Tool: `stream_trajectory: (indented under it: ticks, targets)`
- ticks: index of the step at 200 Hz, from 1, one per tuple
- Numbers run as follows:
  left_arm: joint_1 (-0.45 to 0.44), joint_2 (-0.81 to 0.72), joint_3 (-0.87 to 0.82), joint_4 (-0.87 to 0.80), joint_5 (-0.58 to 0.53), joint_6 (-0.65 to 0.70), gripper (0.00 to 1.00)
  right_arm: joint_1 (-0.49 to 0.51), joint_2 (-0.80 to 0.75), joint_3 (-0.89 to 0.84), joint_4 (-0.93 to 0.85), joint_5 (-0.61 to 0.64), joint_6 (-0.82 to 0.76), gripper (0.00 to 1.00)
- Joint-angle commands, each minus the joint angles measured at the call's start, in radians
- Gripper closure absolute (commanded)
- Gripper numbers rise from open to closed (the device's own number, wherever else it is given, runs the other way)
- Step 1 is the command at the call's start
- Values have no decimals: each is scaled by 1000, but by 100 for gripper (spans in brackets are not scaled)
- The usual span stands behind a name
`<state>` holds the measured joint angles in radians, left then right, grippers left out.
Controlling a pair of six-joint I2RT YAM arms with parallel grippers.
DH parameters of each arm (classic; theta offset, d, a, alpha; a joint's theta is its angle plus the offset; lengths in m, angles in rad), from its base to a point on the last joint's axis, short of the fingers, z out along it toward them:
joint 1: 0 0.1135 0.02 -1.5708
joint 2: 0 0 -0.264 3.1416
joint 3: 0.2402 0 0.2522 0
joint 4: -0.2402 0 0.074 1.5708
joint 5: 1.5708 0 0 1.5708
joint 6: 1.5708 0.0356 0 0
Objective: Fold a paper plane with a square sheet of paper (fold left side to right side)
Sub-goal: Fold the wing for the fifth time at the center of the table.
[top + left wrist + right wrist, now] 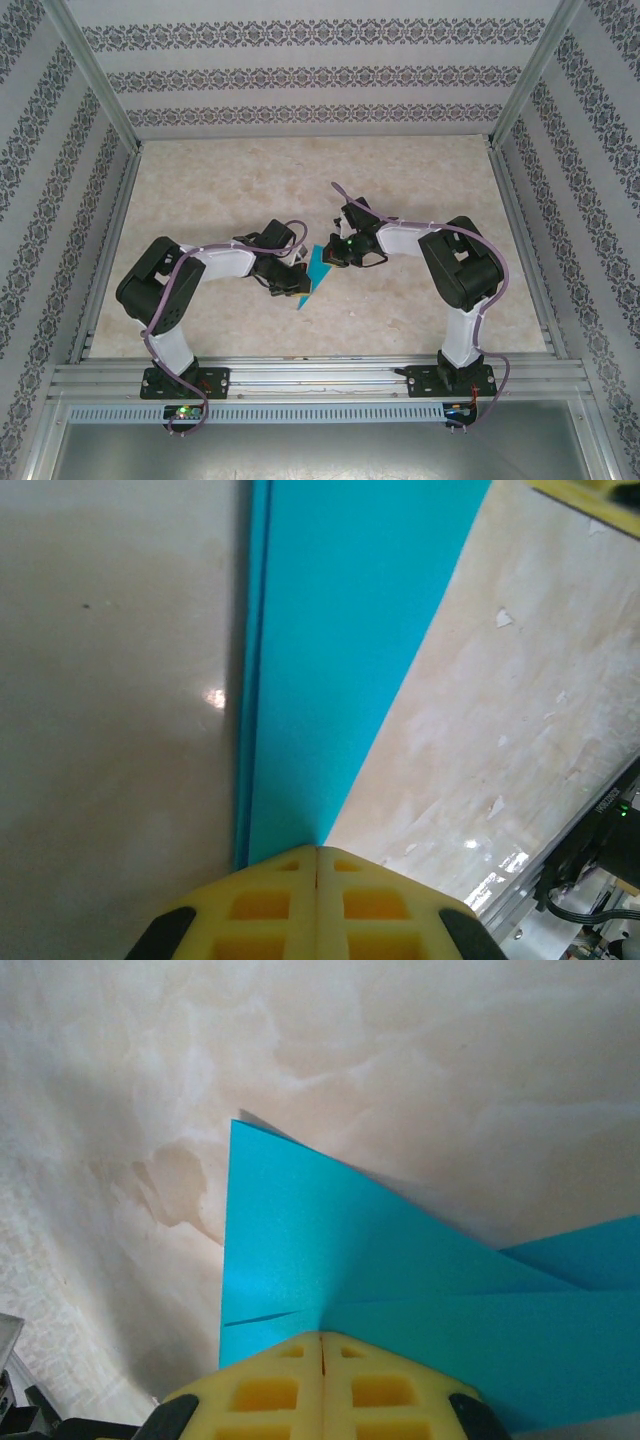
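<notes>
The sheet of paper lies at the table's centre, teal-blue and folded into a slim pointed dart. My left gripper is at its near-left end, my right gripper at its far-right end. In the left wrist view the folded paper runs away from my left gripper, whose yellow jaws are shut tip to tip on top of its narrow end. In the right wrist view the layered paper spreads under my right gripper, also shut, its tips resting on the paper over a crease.
The beige marbled tabletop is fenced by patterned walls and aluminium posts. A metal rail carrying both arm bases runs along the near edge. Its corner with cables shows in the left wrist view.
</notes>
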<state>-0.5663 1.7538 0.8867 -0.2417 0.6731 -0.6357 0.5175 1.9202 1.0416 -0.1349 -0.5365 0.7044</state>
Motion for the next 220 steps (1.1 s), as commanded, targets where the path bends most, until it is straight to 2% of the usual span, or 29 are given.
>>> stream_trajectory:
  ticks: [1, 44, 120, 162, 220]
  targets:
    - [8, -32, 53, -26, 21, -5, 100, 6, 47, -52, -72, 43, 6, 100]
    - [8, 15, 147, -76, 39, 38, 100, 13, 45, -38, -74, 40, 7, 100]
    - [6, 146, 210, -50, 35, 60, 100, 17, 57, -30, -89, 49, 4, 100]
    - [6, 175, 153, -45, 12, 71, 100, 16, 65, -27, -101, 58, -3, 100]
    - [-4, 99, 23, -66, 18, 114, 100, 1, 86, -20, -120, 63, -16, 100]
